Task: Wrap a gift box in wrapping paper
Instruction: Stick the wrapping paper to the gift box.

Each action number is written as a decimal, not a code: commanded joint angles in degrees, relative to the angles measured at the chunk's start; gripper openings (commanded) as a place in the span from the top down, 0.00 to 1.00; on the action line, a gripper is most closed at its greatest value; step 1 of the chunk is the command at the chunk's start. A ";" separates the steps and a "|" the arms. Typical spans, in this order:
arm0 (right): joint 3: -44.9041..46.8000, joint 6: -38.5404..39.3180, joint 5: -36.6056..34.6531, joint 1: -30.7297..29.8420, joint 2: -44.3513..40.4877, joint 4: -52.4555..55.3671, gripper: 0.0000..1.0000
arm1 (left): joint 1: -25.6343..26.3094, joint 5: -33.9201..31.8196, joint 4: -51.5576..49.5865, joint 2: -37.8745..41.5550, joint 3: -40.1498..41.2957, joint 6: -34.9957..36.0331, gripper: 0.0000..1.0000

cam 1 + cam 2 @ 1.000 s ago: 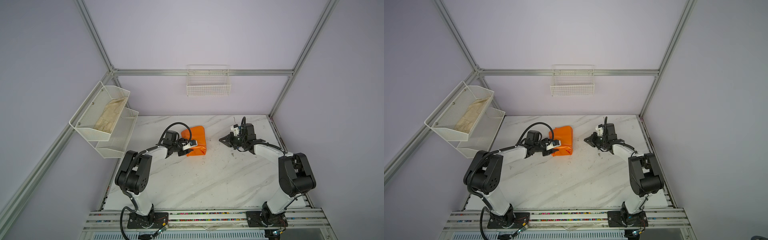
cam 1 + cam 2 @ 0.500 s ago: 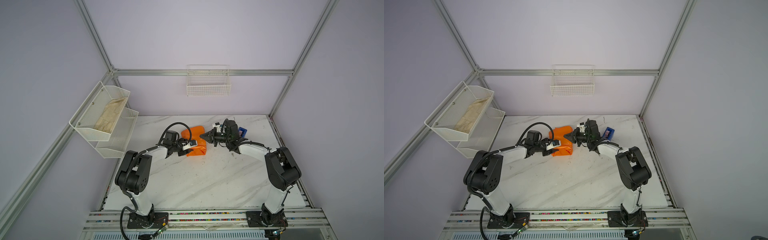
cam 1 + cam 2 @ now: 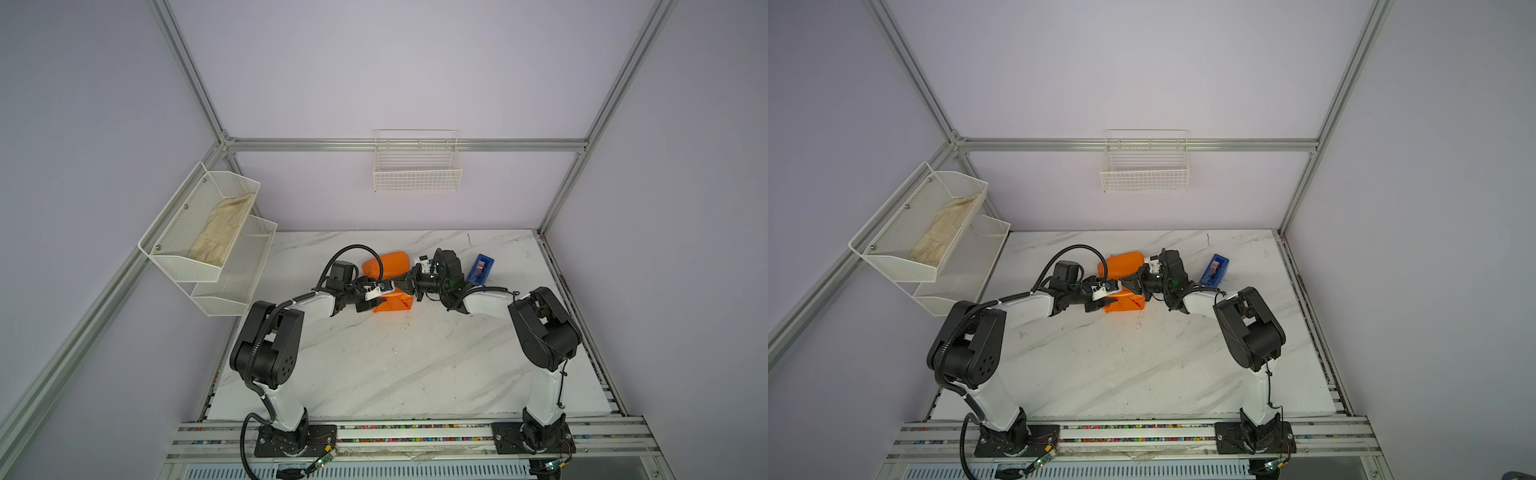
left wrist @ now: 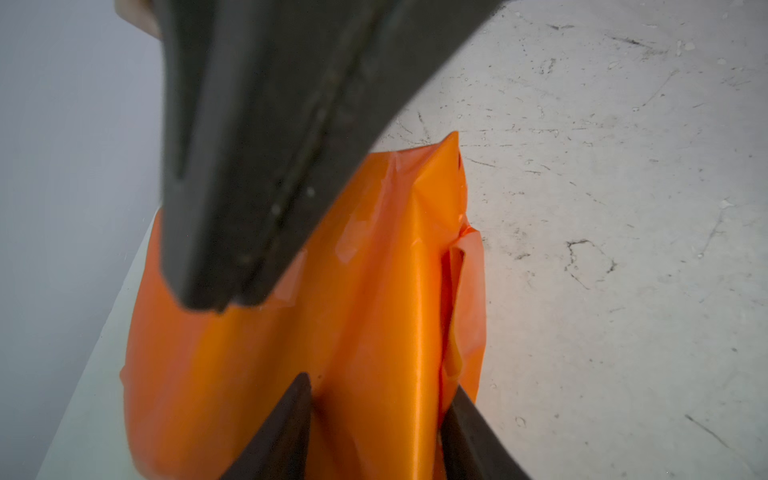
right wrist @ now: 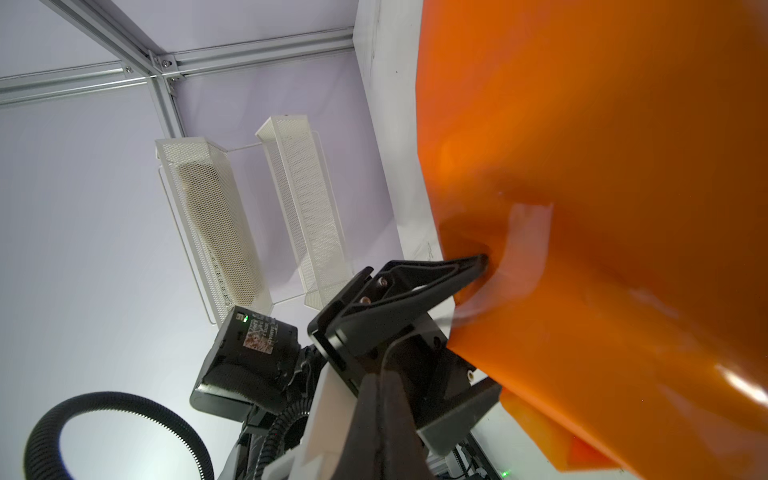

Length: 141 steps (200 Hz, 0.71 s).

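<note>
Right gripper [image 3: 399, 286], clenched on strip of clear tape, tip on wrapping paper [image 3: 388, 266] bundle just left of tape dispenser [image 3: 480, 269]; left gripper [image 4: 380, 395] clamps bundle's side away from dispenser. Gift box presumably inside, hidden.

- Top views: bright, even light; faint soft shadows on white marble worktop [image 3: 374, 365].
- Wrist views: glare streaks on glossy orange wrapping paper [image 4: 419, 291]; black right tool [image 4: 224, 301] blurred.

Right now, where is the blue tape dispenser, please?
In both top views the tape dispenser sits back right on the table, beside the right arm's wrist.
</note>
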<state>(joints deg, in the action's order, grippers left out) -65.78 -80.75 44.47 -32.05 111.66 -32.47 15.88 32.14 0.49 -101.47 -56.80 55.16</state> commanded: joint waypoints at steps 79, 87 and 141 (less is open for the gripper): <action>9.50 -6.42 -5.06 -3.89 -4.33 -7.18 1.00 | -0.15 -3.31 -9.19 -3.05 0.62 -0.26 0.52; 9.75 -5.83 -5.46 -3.94 -4.51 -6.62 1.00 | -0.15 -3.31 -9.18 -3.12 0.56 -0.23 0.52; 10.23 -4.59 -6.38 -4.07 -3.89 -5.90 1.00 | -0.15 -3.39 -9.27 -3.11 0.55 -0.25 0.52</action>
<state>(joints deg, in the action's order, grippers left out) -56.31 -83.94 39.55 -35.68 108.97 -37.06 15.88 32.14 0.49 -101.47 -56.80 55.16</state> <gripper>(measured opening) 0.045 0.478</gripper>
